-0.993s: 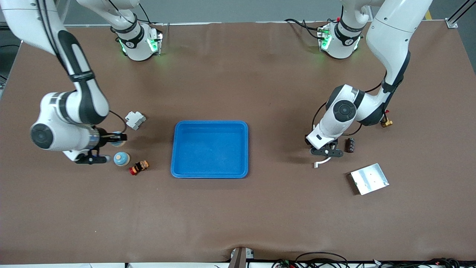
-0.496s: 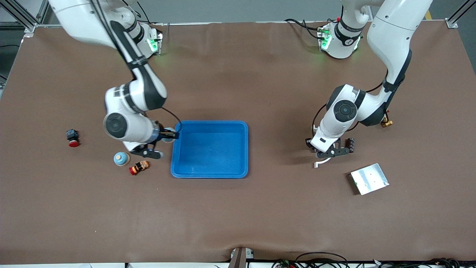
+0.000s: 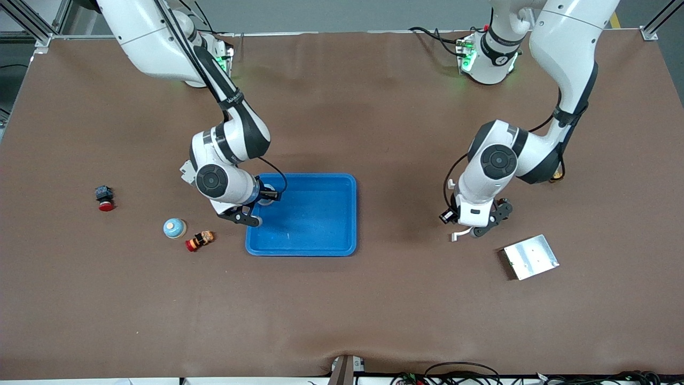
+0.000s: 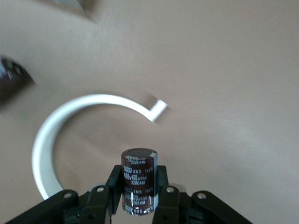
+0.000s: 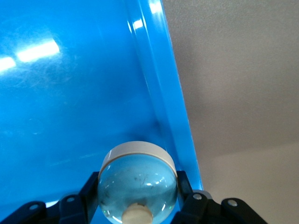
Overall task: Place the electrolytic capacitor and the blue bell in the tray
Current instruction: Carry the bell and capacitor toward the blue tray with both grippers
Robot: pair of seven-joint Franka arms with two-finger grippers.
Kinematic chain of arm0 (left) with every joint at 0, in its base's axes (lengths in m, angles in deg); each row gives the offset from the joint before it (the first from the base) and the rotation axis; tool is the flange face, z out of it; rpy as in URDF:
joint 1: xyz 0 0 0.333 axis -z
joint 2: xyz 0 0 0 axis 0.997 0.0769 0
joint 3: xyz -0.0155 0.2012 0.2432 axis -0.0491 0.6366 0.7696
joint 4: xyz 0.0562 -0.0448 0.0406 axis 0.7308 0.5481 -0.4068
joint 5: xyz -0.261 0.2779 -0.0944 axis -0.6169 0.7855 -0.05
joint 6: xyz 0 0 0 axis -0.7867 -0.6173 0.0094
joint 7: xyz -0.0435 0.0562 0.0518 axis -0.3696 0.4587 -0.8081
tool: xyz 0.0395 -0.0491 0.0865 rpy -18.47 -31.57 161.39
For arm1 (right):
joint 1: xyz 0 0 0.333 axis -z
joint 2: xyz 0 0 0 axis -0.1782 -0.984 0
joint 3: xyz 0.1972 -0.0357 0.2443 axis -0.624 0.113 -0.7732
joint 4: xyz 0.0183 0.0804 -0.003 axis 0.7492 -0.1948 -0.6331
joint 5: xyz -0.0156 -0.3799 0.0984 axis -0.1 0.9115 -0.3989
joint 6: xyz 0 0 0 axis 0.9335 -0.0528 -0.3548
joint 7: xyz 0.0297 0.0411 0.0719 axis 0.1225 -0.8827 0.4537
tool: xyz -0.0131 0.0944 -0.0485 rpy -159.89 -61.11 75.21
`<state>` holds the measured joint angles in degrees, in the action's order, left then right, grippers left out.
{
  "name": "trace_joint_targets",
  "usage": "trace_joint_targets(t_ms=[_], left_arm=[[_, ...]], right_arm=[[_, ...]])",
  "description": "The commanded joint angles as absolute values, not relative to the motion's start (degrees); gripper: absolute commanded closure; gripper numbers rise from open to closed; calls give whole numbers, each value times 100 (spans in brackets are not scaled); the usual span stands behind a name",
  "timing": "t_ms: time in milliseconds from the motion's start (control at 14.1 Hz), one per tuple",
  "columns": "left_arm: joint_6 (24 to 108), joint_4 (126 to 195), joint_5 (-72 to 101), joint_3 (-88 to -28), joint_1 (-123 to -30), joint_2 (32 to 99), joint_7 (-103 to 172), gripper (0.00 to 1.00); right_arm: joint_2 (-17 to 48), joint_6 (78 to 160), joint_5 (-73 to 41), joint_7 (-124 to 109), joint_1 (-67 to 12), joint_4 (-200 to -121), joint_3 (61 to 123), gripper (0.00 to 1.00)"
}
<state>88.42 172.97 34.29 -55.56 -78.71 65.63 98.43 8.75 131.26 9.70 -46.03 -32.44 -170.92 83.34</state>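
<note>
The bright blue tray [image 3: 342, 214] lies mid-table. My right gripper [image 3: 265, 195] is over the tray's rim at the right arm's end. It is shut on a blue bell [image 5: 138, 179] with a white rim. The tray floor [image 5: 70, 93] and rim [image 5: 161, 93] lie just below the bell. My left gripper [image 3: 480, 222] is toward the left arm's end, low over the table. It is shut on a dark brown electrolytic capacitor [image 4: 138, 179], which it holds upright above a white C-shaped piece [image 4: 46, 140].
A second blue bell [image 3: 174, 228] and a red-and-yellow part [image 3: 199, 240] lie beside the tray toward the right arm's end. A red button [image 3: 104, 199] lies farther out. A silver plate [image 3: 530, 256] and the white C-shaped piece [image 3: 463, 233] lie near my left gripper.
My right arm has carried the blue bell from the right arm's end of the table to over the tray's rim. My left gripper has turned and shifted slightly with the capacitor.
</note>
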Motion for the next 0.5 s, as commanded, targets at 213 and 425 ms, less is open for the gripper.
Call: trace_joint_targets(t_ms=[213, 425], left_arm=[[8642, 16400, 3264, -5654, -7146, 6806, 12464, 100], [8090, 15479, 3325, -5645, -6776, 7227, 13766, 100]], right_arm=[[886, 13061, 288, -4743, -3268, -16913, 8438, 0], [982, 12921, 340, -4638, -3233, -16833, 8621, 0]])
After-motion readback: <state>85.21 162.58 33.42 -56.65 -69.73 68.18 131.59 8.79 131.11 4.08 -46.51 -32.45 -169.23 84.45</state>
